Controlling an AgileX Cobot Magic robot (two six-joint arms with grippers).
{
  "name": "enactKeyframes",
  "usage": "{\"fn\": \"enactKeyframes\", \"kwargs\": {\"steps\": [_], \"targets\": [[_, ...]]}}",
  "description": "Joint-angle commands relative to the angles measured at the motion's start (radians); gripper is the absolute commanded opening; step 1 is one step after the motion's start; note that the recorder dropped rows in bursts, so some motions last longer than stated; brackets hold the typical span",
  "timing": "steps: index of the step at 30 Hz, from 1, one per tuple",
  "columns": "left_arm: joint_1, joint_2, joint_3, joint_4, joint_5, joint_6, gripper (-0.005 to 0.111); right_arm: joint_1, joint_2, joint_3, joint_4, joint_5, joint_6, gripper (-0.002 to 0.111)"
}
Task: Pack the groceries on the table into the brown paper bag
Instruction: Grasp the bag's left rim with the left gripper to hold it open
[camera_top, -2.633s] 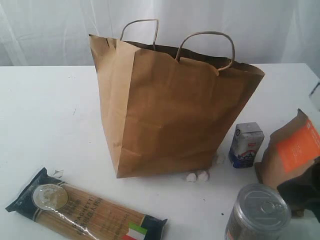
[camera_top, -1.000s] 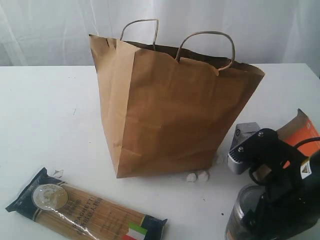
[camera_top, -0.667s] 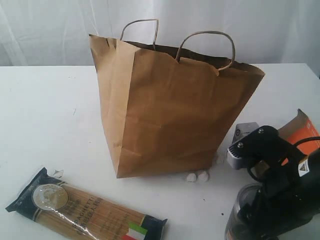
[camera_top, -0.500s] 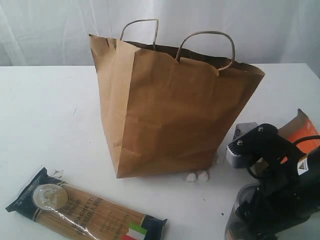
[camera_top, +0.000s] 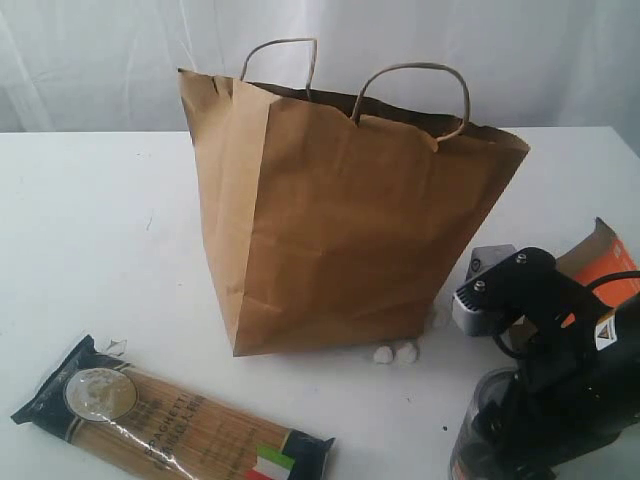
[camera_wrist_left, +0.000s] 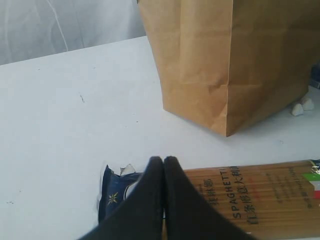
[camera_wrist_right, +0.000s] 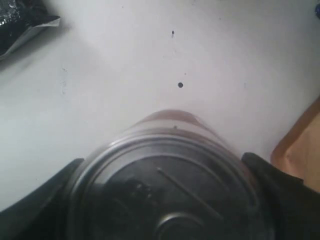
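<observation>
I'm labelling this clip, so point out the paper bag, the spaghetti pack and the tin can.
brown paper bag (camera_top: 350, 230): exterior view, middle of its front panel.
spaghetti pack (camera_top: 175, 425): exterior view, clear middle over the pasta.
silver tin can (camera_wrist_right: 169, 200): right wrist view, centre of its lid.

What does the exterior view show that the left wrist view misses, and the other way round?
Only the exterior view: the bag's twisted handles and open top, the right gripper straddling the silver tin can, and the brown pouch behind it.
Only the left wrist view: the left gripper, shut, above the spaghetti pack's dark end.
Both: the brown paper bag, the spaghetti pack, small white lumps at the bag's foot, and the white table.
</observation>
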Motion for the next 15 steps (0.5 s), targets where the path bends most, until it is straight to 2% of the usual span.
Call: {"fn": "enactKeyframes", "kwargs": {"steps": [1, 8, 11, 15], "targets": [[0.003, -0.005, 0.004, -0.002, 0.001, -0.001, 0.000, 0.001, 0.000, 0.005, 0.010, 0.026, 0.006, 0.062], [0.003, -0.005, 0.004, -0.024, 0.000, -0.026, 0.000, 0.001, 0.000, 0.005, 0.010, 0.062, 0.044, 0.062], [0.003, -0.005, 0.004, -0.123, -0.039, -0.148, 0.000, 0.001, 0.000, 0.005, 0.010, 0.064, 0.048, 0.062], [0.003, -0.005, 0.004, -0.261, -0.131, -0.402, 0.000, 0.001, 0.000, 0.005, 0.010, 0.064, 0.068, 0.062]]}}
